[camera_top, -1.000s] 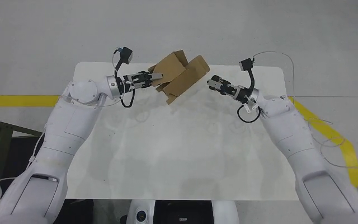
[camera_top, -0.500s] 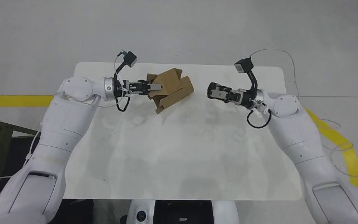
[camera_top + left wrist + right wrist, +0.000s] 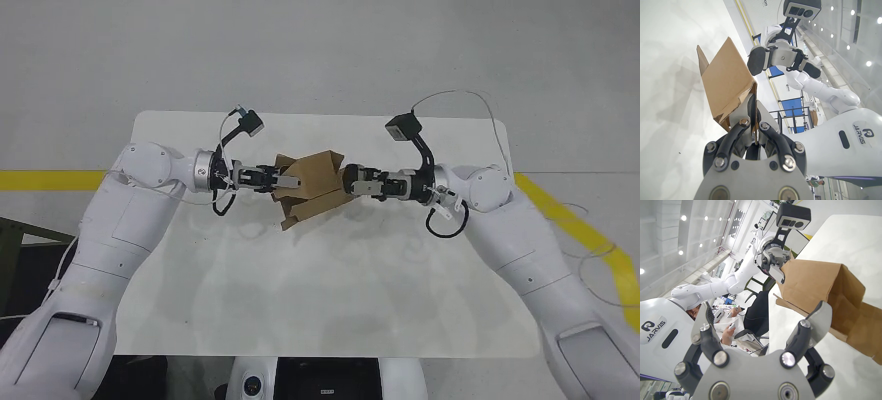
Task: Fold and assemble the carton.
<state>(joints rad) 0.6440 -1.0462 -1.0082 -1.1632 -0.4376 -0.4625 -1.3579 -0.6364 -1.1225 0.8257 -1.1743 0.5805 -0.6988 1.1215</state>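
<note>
The carton (image 3: 315,178), a half-opened brown cardboard shell with loose flaps, hangs over the far middle of the white table (image 3: 400,300). It looks light, stiff across its panels but floppy at the creases, so I'd take it by a panel edge close to a fold rather than by a flap tip. The left gripper (image 3: 287,184) pinches 1 wall edge tight, while the right gripper (image 3: 346,185) sits just beside the opposite side, its 2 fingers spread wide around nothing.

A robotics laboratory hall is indicated by a yellow painted floor stripe (image 3: 40,180) at the top view's left edge, and by round white ceiling lamps (image 3: 868,63) and blue framed partition panels (image 3: 797,105) seen in the left wrist view.
</note>
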